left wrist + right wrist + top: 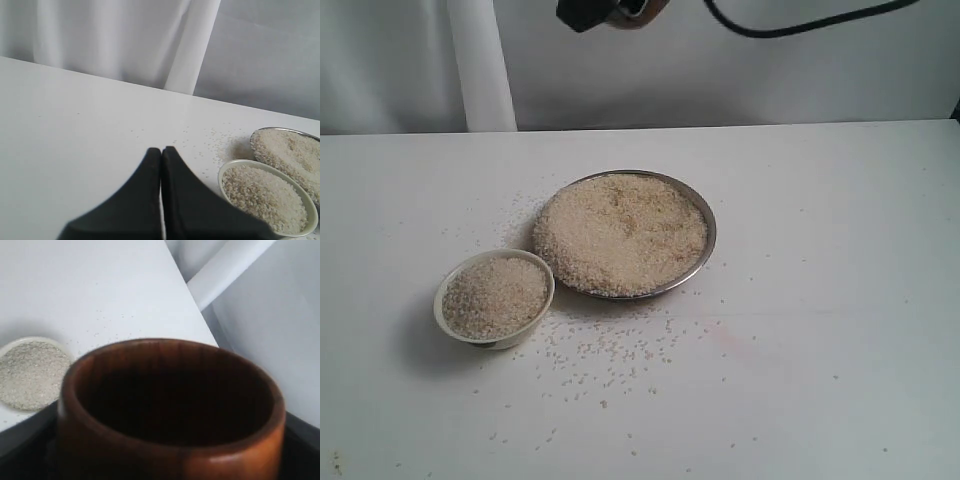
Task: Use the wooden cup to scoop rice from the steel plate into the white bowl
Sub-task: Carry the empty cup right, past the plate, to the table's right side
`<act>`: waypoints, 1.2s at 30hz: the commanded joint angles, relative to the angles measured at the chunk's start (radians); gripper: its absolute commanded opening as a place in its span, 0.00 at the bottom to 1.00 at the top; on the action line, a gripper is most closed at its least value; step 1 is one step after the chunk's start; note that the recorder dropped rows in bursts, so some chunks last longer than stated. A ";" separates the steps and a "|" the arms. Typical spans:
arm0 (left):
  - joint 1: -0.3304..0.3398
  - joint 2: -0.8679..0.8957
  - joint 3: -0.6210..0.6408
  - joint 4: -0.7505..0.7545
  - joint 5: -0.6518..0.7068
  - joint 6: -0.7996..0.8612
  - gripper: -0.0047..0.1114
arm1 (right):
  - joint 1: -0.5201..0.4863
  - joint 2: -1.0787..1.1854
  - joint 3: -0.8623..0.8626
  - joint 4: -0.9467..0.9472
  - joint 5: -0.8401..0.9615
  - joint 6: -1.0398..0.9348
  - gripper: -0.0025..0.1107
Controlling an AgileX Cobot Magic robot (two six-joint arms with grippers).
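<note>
White drapery (pixel 380 60) was hung behind a white bench (pixel 840 330), and a pale upright post (pixel 482 65) was set at the far edge. Near the middle of the bench the steel plate (pixel 711 232) was placed, and it was heaped with the rice (pixel 620 232) almost to its rim. The white bowl (pixel 441 305) was set just beside the plate, nearer the camera and to the left in the exterior view; whether the two rims touched could not be told. The bowl was likewise filled with rice, mounded about level with its rim. Loose grains were scattered on the bench in front of both vessels and, more thinly, to the left of the plate behind the bowl.

The wooden cup (pixel 170 405) was held well above the bench, beyond the plate, and only a small part of it was caught at the top edge of the exterior view. It was carried by the right gripper (pixel 586 12), whose jaws were clamped on the cup's sides. The cup's mouth was turned toward the right wrist camera, and its inside was seen as dark wood. A black cable (pixel 800 22) was looped across the top of the exterior view.

The left gripper (pixel 161 150) was held above the bench, apart from the bowl, with its black jaws pressed together on nothing.
</note>
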 commanded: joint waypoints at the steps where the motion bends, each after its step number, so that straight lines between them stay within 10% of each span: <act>1: -0.004 0.000 0.002 -0.002 -0.003 -0.002 0.04 | -0.099 -0.057 0.052 0.029 0.001 0.040 0.02; 10: -0.004 0.000 0.002 -0.002 -0.003 -0.002 0.04 | -0.246 -0.241 0.531 0.119 -0.287 -0.019 0.02; 21: -0.004 0.000 0.002 -0.002 -0.003 -0.002 0.04 | -0.365 -0.389 1.190 0.916 -0.867 -0.669 0.02; 27: -0.004 0.000 0.002 -0.002 -0.003 -0.002 0.04 | -0.384 -0.389 1.353 1.602 -0.776 -1.467 0.02; 36: -0.004 0.000 0.002 -0.002 -0.003 -0.002 0.04 | -0.391 -0.361 1.371 1.602 -0.714 -1.483 0.02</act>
